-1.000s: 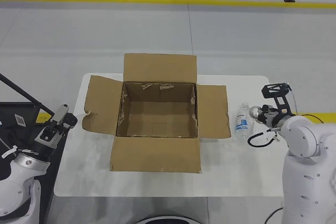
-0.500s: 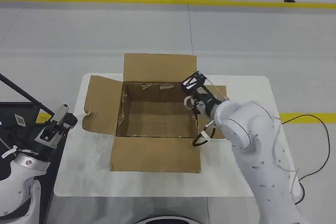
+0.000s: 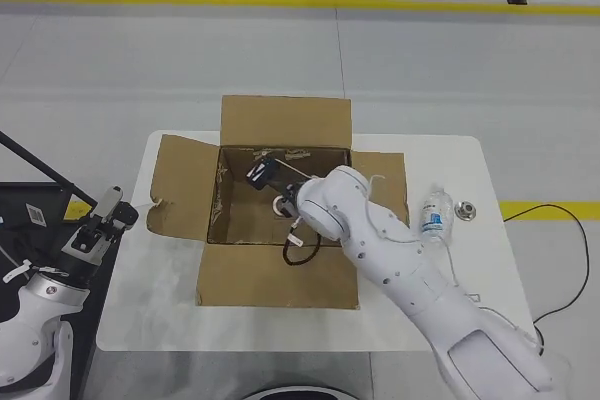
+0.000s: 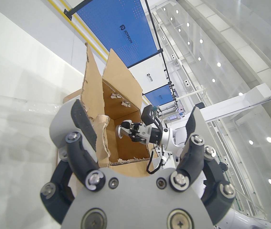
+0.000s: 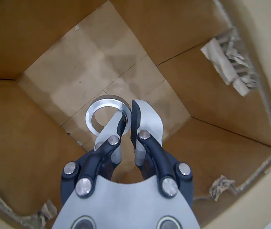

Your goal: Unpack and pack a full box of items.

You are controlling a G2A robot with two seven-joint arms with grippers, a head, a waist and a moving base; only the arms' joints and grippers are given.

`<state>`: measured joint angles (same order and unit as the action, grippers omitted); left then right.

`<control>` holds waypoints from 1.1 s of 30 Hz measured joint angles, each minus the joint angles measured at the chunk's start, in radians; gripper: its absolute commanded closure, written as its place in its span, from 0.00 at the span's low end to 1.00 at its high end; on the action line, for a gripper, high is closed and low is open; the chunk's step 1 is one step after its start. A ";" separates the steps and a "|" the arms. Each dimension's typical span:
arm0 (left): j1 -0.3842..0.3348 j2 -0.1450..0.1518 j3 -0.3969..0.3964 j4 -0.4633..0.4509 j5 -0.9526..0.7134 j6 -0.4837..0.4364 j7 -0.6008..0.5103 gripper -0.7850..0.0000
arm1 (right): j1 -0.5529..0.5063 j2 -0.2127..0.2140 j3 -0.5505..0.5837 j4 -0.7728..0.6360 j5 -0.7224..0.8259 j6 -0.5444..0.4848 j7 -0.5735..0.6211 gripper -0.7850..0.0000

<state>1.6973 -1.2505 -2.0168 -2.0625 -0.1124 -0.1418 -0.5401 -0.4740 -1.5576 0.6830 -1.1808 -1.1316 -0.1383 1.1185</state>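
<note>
Right arm swung across from 3 o'clock of the table into the box, carrying a shiny ring.

The right gripper (image 5: 126, 115) hung inside the open cardboard box (image 3: 280, 280). Its two fingers were pinched tight on the wall of the metal ring (image 5: 103, 103), over the box's bare floor. The left gripper (image 4: 136, 110) was spread wide and held nothing, at 9 o'clock of the box. A water bottle (image 3: 433, 215) and a small metal piece (image 3: 465, 209) lay on the table (image 3: 150, 310) at 3 o'clock of the box. Packing seemed just begun, with those two likely left.
</note>
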 measured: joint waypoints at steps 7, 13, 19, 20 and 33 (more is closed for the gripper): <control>0.000 0.000 0.000 0.000 0.000 0.000 0.000 0.00 | 0.049 -0.063 -0.073 0.228 0.037 0.036 -0.080 0.76; 0.000 0.000 0.000 0.000 0.000 0.000 0.000 0.00 | 0.075 -0.089 -0.082 0.321 0.053 0.025 -0.116 0.64; 0.000 0.000 0.000 0.000 0.000 0.000 0.000 0.00 | 0.073 -0.085 -0.057 0.287 0.031 0.034 -0.115 0.59; 0.000 0.000 0.000 0.000 0.000 0.000 0.000 0.00 | 0.068 -0.081 -0.049 0.270 0.023 0.034 -0.111 0.57; 0.000 0.000 0.000 0.000 0.000 0.000 0.000 0.00 | -0.283 0.098 0.401 -0.480 -0.157 -0.081 0.100 0.39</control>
<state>1.6973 -1.2505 -2.0168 -2.0625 -0.1124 -0.1418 -0.5401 -0.7571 -1.4595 1.0837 -1.6613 -1.2881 -0.2194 1.2190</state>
